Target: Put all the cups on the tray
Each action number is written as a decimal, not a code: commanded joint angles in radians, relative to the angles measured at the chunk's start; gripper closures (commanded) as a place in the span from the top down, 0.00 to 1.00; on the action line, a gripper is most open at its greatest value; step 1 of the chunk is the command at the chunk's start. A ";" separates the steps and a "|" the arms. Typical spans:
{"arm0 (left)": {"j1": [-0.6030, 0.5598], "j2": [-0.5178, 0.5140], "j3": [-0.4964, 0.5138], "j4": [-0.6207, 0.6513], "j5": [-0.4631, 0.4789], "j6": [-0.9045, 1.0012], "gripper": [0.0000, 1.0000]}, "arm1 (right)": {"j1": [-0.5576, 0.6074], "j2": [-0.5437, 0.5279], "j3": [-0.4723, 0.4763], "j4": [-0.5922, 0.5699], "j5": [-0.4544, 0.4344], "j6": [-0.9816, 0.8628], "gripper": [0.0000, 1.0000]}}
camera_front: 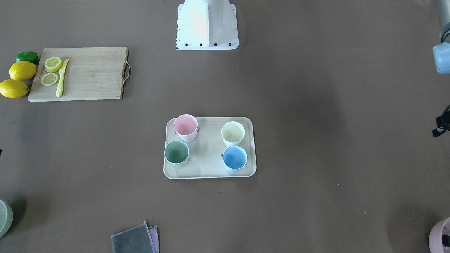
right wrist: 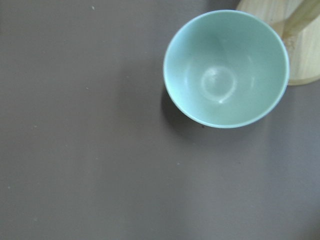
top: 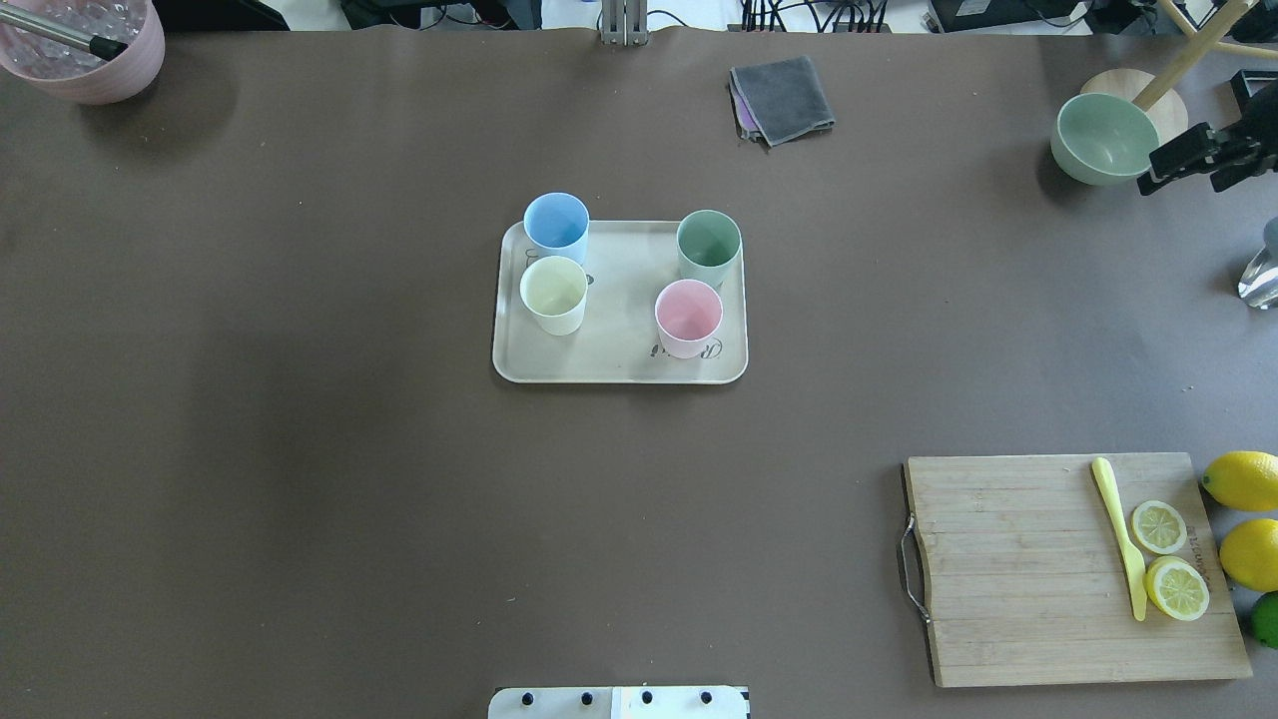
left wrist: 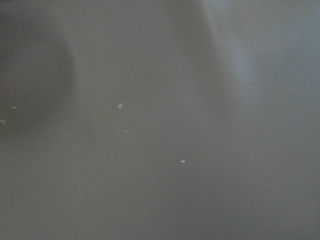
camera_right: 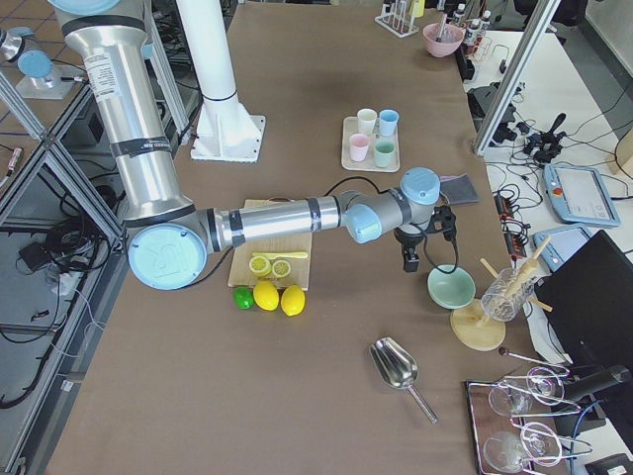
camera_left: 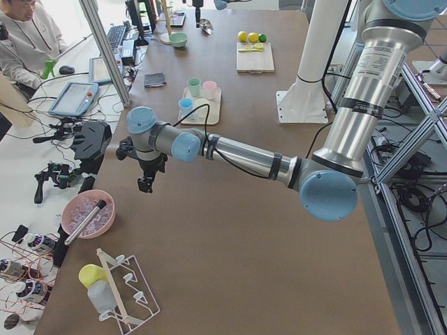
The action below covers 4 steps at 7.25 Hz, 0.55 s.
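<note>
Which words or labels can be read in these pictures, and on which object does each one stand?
"R": the only clear letter of the grey lettering on the tray; the pink cup hides the rest.
Small dark print on the cutting board, at the edge beside the lemon slices: too small to read.
No other text can be read in any view.

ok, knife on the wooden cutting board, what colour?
The slim knife is pale yellow; clearest in the overhead exterior view.
</note>
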 commanded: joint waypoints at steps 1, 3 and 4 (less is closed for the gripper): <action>-0.046 0.168 -0.112 -0.004 -0.010 0.034 0.98 | 0.034 -0.050 0.018 -0.003 -0.002 -0.035 1.00; -0.037 0.197 -0.152 -0.002 -0.012 0.019 0.98 | 0.068 -0.068 0.015 -0.003 0.000 -0.035 1.00; -0.040 0.199 -0.158 -0.005 -0.007 -0.031 0.98 | 0.094 -0.103 0.027 -0.003 0.002 -0.035 1.00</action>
